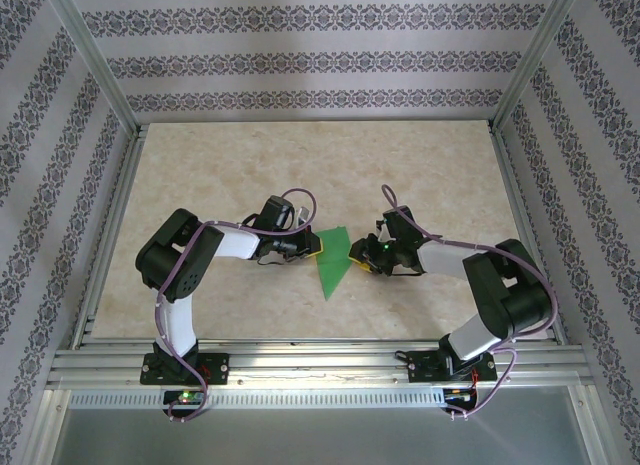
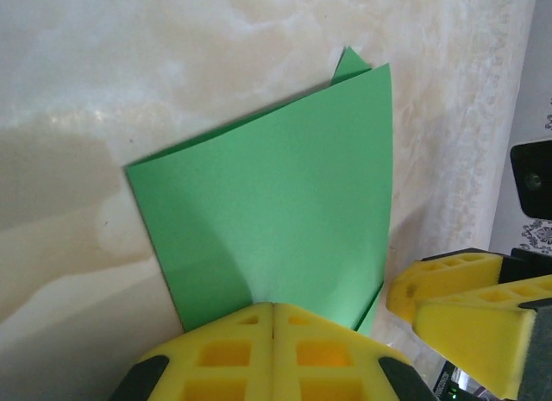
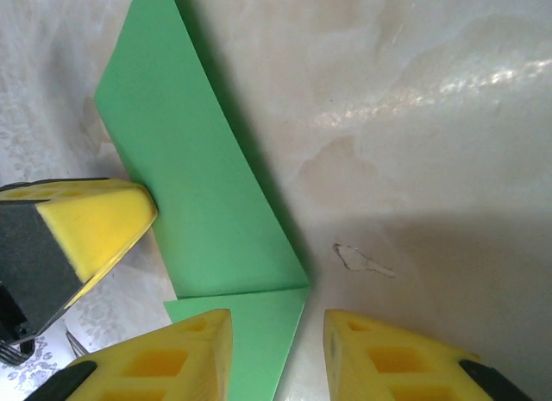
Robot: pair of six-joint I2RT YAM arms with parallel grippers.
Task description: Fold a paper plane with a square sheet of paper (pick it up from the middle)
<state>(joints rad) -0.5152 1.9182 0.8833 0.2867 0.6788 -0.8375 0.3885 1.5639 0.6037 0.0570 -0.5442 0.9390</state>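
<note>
Green paper (image 1: 333,263) pinched at the left end effector (image 2: 272,319)
It is clenched on the folded paper's edge over the counter (image 1: 200,185); opposite it, the right end effector (image 3: 276,322) stands released at the paper's corner.

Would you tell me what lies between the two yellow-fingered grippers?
The folded bright green paper sheet, pinched by the left gripper, in the top external view.

Smooth, matt green paper (image 2: 276,203) meets the matt yellow, plastic-looking fingertips (image 2: 216,354) of the left tool (image 2: 272,328), over a glossy, marble-patterned worktop (image 2: 129,73) with soft glare.
</note>
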